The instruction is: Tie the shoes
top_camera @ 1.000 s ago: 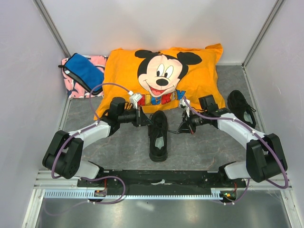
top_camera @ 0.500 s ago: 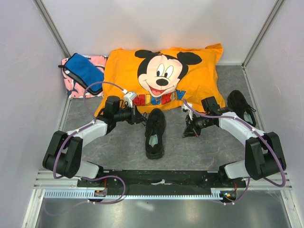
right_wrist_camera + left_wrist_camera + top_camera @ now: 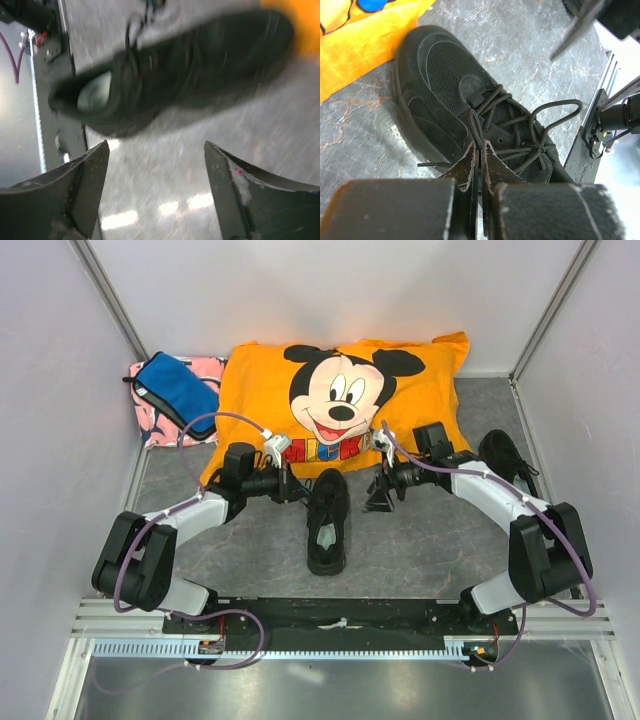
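One black shoe (image 3: 327, 522) lies mid-table, toe toward the pillow, its greyish insole showing. The other shoe (image 3: 508, 466) rests at the far right. My left gripper (image 3: 298, 489) sits at the middle shoe's left side. In the left wrist view that gripper (image 3: 480, 146) is shut on a black lace (image 3: 476, 127) running out of the shoe (image 3: 440, 85), and a loose loop (image 3: 559, 107) lies to the right. My right gripper (image 3: 380, 496) hovers right of the shoe. In the blurred right wrist view it (image 3: 156, 151) is open and empty, with the shoe (image 3: 175, 75) beyond it.
A large orange Mickey pillow (image 3: 345, 390) fills the back of the table. A blue pouch (image 3: 178, 390) lies on a pink cloth (image 3: 150, 428) at the back left. Grey walls close in both sides, and a black rail (image 3: 340, 615) runs along the near edge.
My right gripper has opened, let go of the lace and swung up-left toward the pillow. The middle shoe slid a little left. My left gripper stays shut on its lace.
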Robot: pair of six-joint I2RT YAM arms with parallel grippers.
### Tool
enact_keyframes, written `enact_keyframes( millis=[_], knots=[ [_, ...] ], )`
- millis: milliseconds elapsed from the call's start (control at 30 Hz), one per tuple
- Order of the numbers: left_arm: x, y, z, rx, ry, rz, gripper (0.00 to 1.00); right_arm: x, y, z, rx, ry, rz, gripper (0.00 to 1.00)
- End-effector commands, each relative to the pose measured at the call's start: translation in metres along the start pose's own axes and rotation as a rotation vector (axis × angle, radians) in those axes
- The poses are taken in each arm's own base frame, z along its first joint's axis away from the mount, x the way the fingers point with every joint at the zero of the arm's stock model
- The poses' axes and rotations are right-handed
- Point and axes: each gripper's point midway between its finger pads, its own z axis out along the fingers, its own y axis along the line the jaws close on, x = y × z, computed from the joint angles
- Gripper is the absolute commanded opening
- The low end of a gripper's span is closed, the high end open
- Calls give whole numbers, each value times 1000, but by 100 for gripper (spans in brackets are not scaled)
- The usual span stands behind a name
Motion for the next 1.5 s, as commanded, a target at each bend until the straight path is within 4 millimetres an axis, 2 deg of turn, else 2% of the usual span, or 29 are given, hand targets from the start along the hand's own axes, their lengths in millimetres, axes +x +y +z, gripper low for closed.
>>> enact_keyframes(
  millis=[0,167,233,333,533,633,733,800,900,1033,1200,1467],
  knots=[
    [-9,-6,4,26,-40,10,2,-54,9,19,-75,-133,-43,86],
    [-10,-16,6,48,-43,2,1,-59,36,46,-106,-171,-98,86],
    [-10,-19,7,56,-42,2,2,-59,36,51,-93,-167,-129,86],
    [-9,-23,8,68,-41,4,2,-59,24,56,-50,-150,-126,82],
    [-11,-24,7,69,-47,7,1,-57,14,50,12,-127,-111,80],
    [-12,-25,7,69,-51,10,1,-64,13,41,25,-151,-64,79],
    [-12,-25,7,71,-50,14,2,-69,2,29,51,-178,53,76],
    [-11,-25,7,70,-49,14,2,-61,-4,26,59,-162,122,75],
    [-11,-24,7,68,-50,19,1,-46,0,30,19,-123,200,72],
    [-12,-26,7,72,-52,22,2,-43,10,35,-42,-122,315,72],
    [-12,-25,8,70,-51,20,2,-43,12,39,-61,-121,347,72],
    [-13,-26,7,70,-55,23,2,-15,14,50,-56,-24,367,66]
  ],
)
